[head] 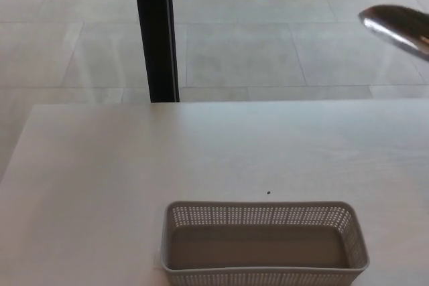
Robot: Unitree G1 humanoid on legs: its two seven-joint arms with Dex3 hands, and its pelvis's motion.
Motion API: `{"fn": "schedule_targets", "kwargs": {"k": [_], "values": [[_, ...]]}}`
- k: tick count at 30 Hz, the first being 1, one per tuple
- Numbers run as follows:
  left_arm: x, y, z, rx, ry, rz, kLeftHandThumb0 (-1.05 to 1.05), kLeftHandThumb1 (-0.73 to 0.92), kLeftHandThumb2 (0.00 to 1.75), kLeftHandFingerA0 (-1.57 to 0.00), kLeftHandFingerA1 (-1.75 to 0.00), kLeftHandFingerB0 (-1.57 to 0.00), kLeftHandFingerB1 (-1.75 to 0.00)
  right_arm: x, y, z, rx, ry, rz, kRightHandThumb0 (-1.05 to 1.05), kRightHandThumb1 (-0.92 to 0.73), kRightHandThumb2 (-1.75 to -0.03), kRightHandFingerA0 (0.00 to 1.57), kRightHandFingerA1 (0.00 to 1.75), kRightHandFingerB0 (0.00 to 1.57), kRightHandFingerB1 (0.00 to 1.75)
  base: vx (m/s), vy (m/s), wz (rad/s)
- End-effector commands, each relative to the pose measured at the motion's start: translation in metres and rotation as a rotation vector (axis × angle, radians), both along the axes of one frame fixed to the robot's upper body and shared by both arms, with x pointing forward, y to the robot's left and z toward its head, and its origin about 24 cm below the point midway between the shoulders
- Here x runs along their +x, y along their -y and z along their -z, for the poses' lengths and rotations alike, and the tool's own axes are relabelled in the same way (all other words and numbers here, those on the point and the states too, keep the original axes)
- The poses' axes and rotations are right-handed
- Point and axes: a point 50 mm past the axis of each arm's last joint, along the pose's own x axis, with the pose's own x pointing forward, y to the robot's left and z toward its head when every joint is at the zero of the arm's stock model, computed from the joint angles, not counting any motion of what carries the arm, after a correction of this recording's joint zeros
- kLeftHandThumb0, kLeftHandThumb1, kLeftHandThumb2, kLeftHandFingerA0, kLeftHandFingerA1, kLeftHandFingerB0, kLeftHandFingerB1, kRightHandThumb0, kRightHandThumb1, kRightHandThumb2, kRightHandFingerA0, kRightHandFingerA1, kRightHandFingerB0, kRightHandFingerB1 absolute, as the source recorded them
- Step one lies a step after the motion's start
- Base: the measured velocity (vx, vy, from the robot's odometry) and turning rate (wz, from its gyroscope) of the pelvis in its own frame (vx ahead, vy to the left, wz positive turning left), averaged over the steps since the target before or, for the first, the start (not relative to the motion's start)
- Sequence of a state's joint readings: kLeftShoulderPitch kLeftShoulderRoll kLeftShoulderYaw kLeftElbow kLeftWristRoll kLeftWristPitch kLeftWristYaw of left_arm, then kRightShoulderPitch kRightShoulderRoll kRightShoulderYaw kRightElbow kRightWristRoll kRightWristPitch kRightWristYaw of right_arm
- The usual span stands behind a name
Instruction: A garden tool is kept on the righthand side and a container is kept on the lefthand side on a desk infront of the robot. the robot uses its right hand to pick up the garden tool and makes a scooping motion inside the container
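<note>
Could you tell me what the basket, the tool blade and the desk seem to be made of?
Basket: probably moulded plastic, matte grey, judging by its evenly perforated walls and rounded rim.
Blade: looks like polished metal, as it is silvery with bright glints, though blurred.
Desk: pale matte surface with faint streaks, possibly laminate or light wood; the look leaves it open.
</note>
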State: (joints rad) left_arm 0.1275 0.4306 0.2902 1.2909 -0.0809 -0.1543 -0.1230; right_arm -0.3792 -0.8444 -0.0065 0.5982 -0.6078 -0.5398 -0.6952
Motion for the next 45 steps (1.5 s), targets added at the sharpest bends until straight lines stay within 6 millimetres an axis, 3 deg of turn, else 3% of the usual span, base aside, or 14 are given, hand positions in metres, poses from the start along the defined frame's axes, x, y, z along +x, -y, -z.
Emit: {"fn": "schedule_targets", "kwargs": {"k": [1,4,10,17,24,26,27,28,32,33,37,38,42,45], "values": [[0.003,-0.01,-0.008,0.037,0.0,0.039,-0.54,0.65,0.59,-0.61,-0.67,-0.6,-0.44,-0.012,-0.015,0.01,-0.306,-0.057,-0.159,-0.17,-0.33,-0.96,0.95,1.68,0.79,1.45,0.0,0.0,0.0],[0.001,-0.01,-0.008,0.035,0.005,0.025,-0.54,0.62,0.59,-0.6,-0.64,-0.62,-0.44,-0.017,-0.018,0.023,-0.425,-0.126,-0.21,-0.16,-0.36,-0.81,0.96,1.69,0.82,1.46,0.0,0.0,0.0],[0.006,-0.013,-0.011,0.049,0.002,0.045,-0.55,0.64,0.59,-0.6,-0.68,-0.6,-0.45,-0.02,-0.019,0.031,-0.521,-0.166,-0.261,-0.18,-0.33,-0.89,0.98,1.75,0.77,1.5,0.0,0.0,0.0],[0.01,-0.013,-0.011,0.046,0.02,0.029,-0.55,0.63,0.59,-0.55,-0.66,-0.56,-0.43,-0.016,-0.012,0.023,-0.581,-0.15,-0.249,-0.19,-0.44,-0.89,0.91,1.75,0.74,1.52,0.0,0.0,0.0],[0.012,-0.014,-0.013,0.048,0.031,0.043,-0.53,0.64,0.59,-0.57,-0.62,-0.6,-0.43,-0.012,-0.009,0.01,-0.703,-0.115,-0.242,-0.25,-0.48,-0.72,0.9,1.74,0.81,1.35,0.0,0.0,0.0],[0.012,-0.014,-0.013,0.047,0.035,0.037,-0.55,0.63,0.59,-0.55,-0.64,-0.6,-0.43,-0.012,-0.009,0.008,-0.73,-0.098,-0.256,-0.26,-0.47,-0.76,0.93,1.74,0.82,1.36,0.0,0.0,0.0],[0.012,-0.015,-0.013,0.047,0.031,0.04,-0.55,0.63,0.59,-0.51,-0.62,-0.58,-0.43,-0.011,-0.01,0.007,-0.754,-0.093,-0.261,-0.28,-0.53,-0.8,1.11,1.61,0.81,1.22,0.0,0.0,0.0],[0.012,-0.015,-0.014,0.048,0.037,0.046,-0.55,0.63,0.59,-0.52,-0.64,-0.6,-0.44,-0.011,-0.01,0.006,-0.763,-0.097,-0.269,-0.3,-0.54,-0.71,0.93,1.72,0.82,1.33,0.0,0.0,0.0],[0.013,-0.015,-0.014,0.045,0.039,0.041,-0.55,0.64,0.6,-0.55,-0.67,-0.58,-0.44,-0.006,-0.017,-0.001,-0.812,-0.107,-0.283,-0.32,-0.55,-0.77,0.93,1.75,0.81,1.34,0.0,0.0,0.0],[0.014,-0.015,-0.014,0.047,0.037,0.04,-0.55,0.64,0.6,-0.56,-0.67,-0.59,-0.44,-0.005,-0.019,-0.003,-0.817,-0.111,-0.284,-0.42,-0.47,-0.94,1.21,1.35,0.89,1.08,0.0,0.0,0.0],[0.013,-0.014,-0.014,0.041,0.049,0.026,-0.55,0.62,0.59,-0.61,-0.71,-0.61,-0.46,-0.002,-0.031,-0.008,-0.855,-0.118,-0.289,-0.37,-0.43,-0.93,1.2,1.31,0.93,1.05,0.0,0.0,0.0],[0.013,-0.014,-0.013,0.042,0.049,0.024,-0.55,0.63,0.59,-0.63,-0.73,-0.61,-0.45,0.0,-0.035,-0.009,-0.863,-0.121,-0.29,-0.34,-0.53,-0.66,0.96,1.62,0.94,1.05,0.0,0.0,0.0],[0.013,-0.014,-0.013,0.029,0.054,0.014,-0.53,0.62,0.59,-0.58,-0.64,-0.62,-0.45,0.002,-0.04,-0.007,-0.888,-0.177,-0.247,-0.34,-0.49,-0.66,0.97,1.59,1.03,0.77,0.0,0.0,0.0],[0.012,-0.014,-0.013,0.049,0.028,0.049,-0.55,0.63,0.59,-0.57,-0.61,-0.6,-0.43,0.005,-0.043,-0.005,-0.907,-0.247,-0.156,-0.38,-0.56,-0.64,0.9,1.62,0.99,0.86,0.0,0.0,0.0]]}}
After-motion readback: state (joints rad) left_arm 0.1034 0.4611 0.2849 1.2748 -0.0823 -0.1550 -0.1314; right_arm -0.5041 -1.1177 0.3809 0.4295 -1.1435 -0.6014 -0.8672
